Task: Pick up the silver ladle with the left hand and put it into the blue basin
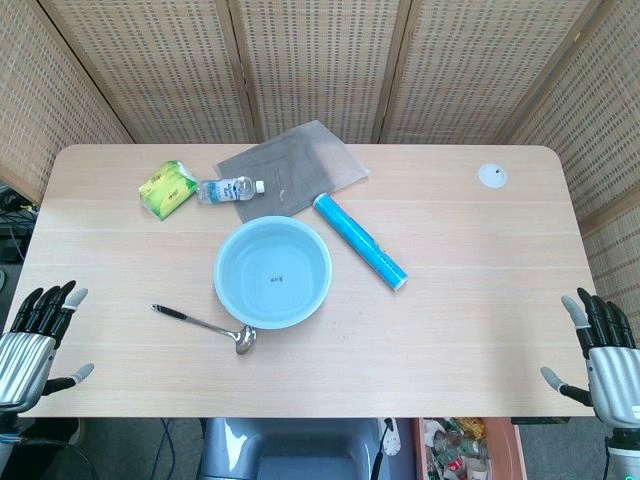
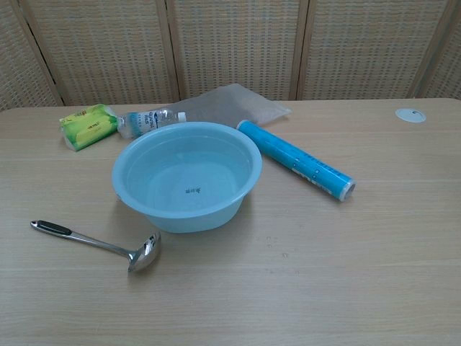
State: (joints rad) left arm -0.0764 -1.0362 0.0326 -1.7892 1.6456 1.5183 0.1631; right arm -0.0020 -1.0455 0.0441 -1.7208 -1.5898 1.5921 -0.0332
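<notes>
Table [image 1: 470,300]: light wood, woven screens behind it.

Basin [image 1: 272,272]: blue, round, upright, near the table's middle; a small dark mark on its floor, nothing else inside.

Ladle [image 1: 205,325]: silver with a dark grip end, lying flat on the table just in front and to the left of the basin. Its bowl sits close to the basin's near rim without touching it; its handle runs away from the basin to the left. No hand touches it.

Roll [image 1: 360,241]: blue, printed, lying on its side just right of the basin, angled from behind it toward the near right.

Bottle [image 1: 229,189]: small, clear, on its side behind the basin, cap pointing right.

Packet [image 1: 167,189]: yellow-green, left of the bottle, behind and left of the basin.

Plastic bag: grey, flat, behind the basin; the bottle lies at its left edge.

Disc [image 1: 491,175]: white, far right and behind the basin.

Left hand [image 1: 38,338]: at the near left edge, well apart from the basin, fingers spread, holding nothing.

Right hand [image 1: 600,345]: at the near right edge, well apart from the basin, fingers spread, holding nothing.
</notes>
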